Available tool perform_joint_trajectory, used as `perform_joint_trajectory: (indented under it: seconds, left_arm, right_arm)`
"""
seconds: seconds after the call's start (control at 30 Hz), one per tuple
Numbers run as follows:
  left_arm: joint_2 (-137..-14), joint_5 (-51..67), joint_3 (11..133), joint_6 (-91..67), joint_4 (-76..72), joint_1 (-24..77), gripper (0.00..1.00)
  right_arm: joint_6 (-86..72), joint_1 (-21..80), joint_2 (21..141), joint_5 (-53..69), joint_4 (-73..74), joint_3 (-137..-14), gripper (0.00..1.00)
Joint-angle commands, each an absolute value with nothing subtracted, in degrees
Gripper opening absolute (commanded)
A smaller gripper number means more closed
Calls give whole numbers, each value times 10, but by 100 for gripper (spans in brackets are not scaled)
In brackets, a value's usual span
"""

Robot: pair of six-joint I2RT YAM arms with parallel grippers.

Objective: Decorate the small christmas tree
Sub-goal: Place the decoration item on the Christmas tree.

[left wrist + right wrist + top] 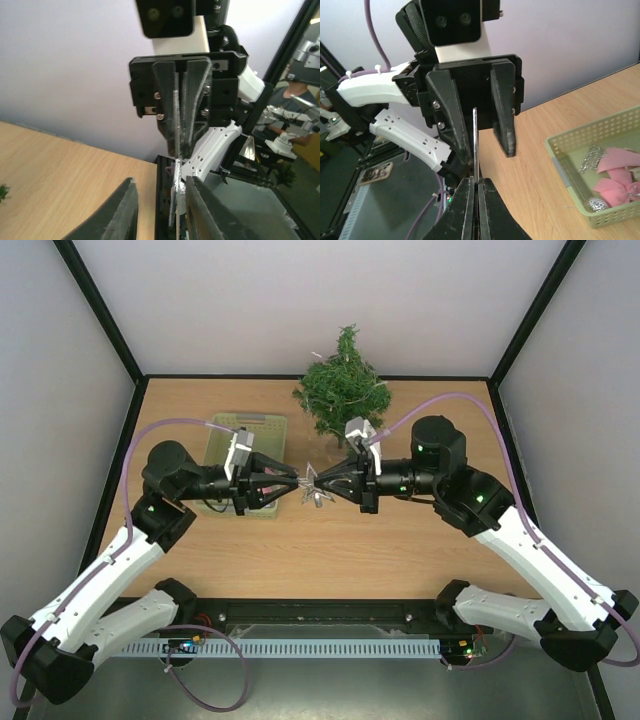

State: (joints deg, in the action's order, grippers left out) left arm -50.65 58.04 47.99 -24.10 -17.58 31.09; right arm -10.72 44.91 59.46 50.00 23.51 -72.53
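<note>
Showing edge-on to wrist cameras, silver ornament [474,145]; spiky from above

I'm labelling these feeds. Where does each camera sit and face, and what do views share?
Top external: above, behind the arm bases, looking down at wooden table, small dark green christmas tree, pale green plastic basket; both arms show.
Left wrist: faces rightward at right gripper shut on thin silver glittery ornament; left fingers below.
Right wrist: faces leftward at open left gripper, basket beyond; right fingers below.
Shared: all three show the ornament.
</note>
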Motion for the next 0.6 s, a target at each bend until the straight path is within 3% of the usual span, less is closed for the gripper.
perform_joint_trajectory:
  seconds: [0.0, 0.1, 0.13, 0.17, 0.43, 0.57]
  left_arm:
    - [-498, 528, 509, -217, -123, 309, 38]
    - [-485, 481, 519, -202, -88, 309, 71]
    - [-479, 463, 519, -199, -79, 309, 91]
    - [-471, 443, 519, -193, -71, 309, 99]
    - [-422, 337, 494, -126, -4, 309, 100]
    - [-406, 292, 469, -103, 29, 309, 100]
  right_arm:
    - [-122, 450, 567, 465, 166, -704, 2]
    - [-124, 450, 553, 384, 143, -706, 2]
    - [-122, 451, 548, 351, 134, -706, 2]
    - [-121, 451, 544, 311, 125, -707, 2]
    - [-82, 451, 560, 20, 30, -744, 2]
    - [-50, 450, 619, -64, 35, -811, 2]
